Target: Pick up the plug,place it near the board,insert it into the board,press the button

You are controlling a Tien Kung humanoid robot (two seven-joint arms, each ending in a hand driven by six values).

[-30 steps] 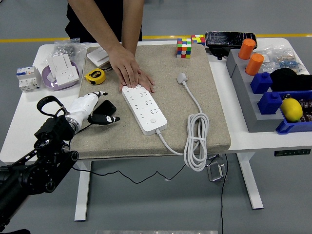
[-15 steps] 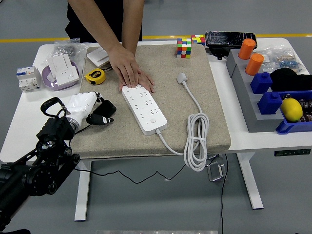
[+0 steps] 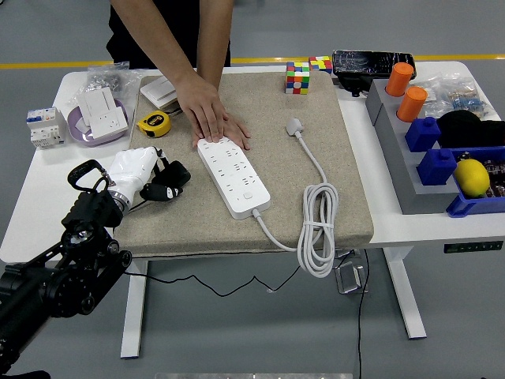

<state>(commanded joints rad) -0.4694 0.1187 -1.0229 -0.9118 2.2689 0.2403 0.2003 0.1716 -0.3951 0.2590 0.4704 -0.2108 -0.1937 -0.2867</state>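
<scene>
A white power strip (image 3: 234, 175) lies on the beige mat (image 3: 347, 158), its round button (image 3: 248, 196) near the front end. A person's hand (image 3: 207, 114) presses flat on the strip's far end. The white plug (image 3: 295, 126) rests on the mat to the right of the strip, its cable coiled (image 3: 317, 229) over the mat's front edge. My left hand (image 3: 155, 178), white with black fingers, hovers over the mat's left edge, well left of the strip, its fingers closed around a black plug. My right arm is out of view.
A yellow tape measure (image 3: 154, 123), a purple dish holding a white socket (image 3: 99, 117) and a small breaker (image 3: 42, 126) sit at the left. Rubik's cubes (image 3: 298, 77) stand at the back. Grey and blue bins with orange cylinders (image 3: 410, 103) and a lemon (image 3: 472, 177) fill the right.
My left hand has moved slightly up and right along the mat's left edge, and its fingers have curled in. The person's hand, strip and white plug have not moved.
</scene>
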